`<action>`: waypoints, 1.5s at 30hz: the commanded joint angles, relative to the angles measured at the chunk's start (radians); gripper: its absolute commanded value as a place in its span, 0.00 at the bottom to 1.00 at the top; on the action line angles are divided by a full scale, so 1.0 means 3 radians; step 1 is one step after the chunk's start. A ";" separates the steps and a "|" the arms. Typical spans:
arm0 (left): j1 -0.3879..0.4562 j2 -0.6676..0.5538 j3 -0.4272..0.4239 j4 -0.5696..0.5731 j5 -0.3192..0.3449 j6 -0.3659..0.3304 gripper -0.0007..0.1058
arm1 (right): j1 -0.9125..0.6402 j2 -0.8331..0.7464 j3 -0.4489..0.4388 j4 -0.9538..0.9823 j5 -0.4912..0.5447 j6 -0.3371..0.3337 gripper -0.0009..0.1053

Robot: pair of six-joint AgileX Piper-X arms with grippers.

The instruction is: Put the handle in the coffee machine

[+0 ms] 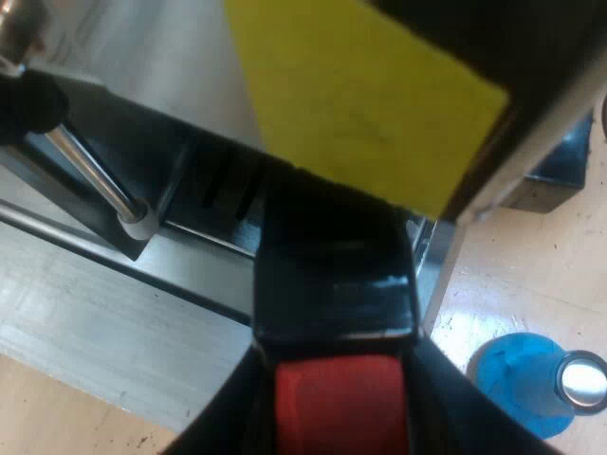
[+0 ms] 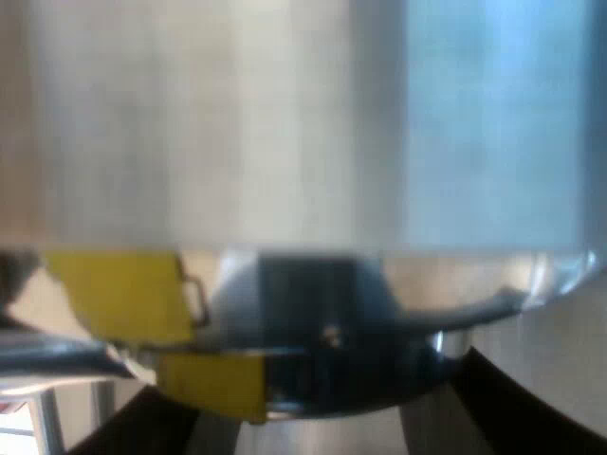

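Observation:
The holder's dark handle (image 1: 332,284) points into the espresso machine (image 1: 142,57), under a yellow label (image 1: 360,95) on the machine's front. Its red end (image 1: 341,403) sits between my left gripper's (image 1: 337,422) black fingers, which are shut on the handle. The metal basket end is hidden under the machine's head. My right gripper (image 2: 313,431) hangs very close to a shiny metal wall (image 2: 285,123) of the machine. Its fingers (image 2: 531,408) stand wide apart, open, with a curved chrome edge (image 2: 379,322) between them.
A metal steam wand (image 1: 90,171) slants down beside the handle, over the steel drip tray (image 1: 104,313). A blue tamper (image 1: 531,379) with a metal face stands on the wooden table (image 1: 531,275) next to the machine. Yellow reflections (image 2: 123,294) show in the chrome.

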 commanded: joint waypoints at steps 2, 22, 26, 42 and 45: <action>0.0014 -0.0098 -0.0097 0.0000 0.0284 -0.0020 0.12 | -0.0022 -0.0066 -0.0073 -0.0272 0.0105 -0.0084 0.40; 0.0014 -0.0321 -0.0102 0.0117 0.0284 -0.0043 0.60 | -0.0022 -0.0084 -0.0073 -0.0462 0.0206 -0.0125 0.40; 0.0094 -0.0548 -0.0102 0.0117 0.0269 -0.0051 0.60 | -0.0022 -0.0084 -0.0073 -0.0462 0.0206 -0.0138 0.40; 0.0363 -0.0608 -0.0109 -0.0547 -0.0421 -0.0521 0.02 | -0.0013 -0.0084 -0.0073 -0.0462 0.0206 -0.0138 0.40; 0.0363 -0.0443 -0.0109 -0.0511 -0.0477 -0.0520 0.02 | -0.0013 -0.0084 -0.0073 -0.0462 0.0206 -0.0138 0.40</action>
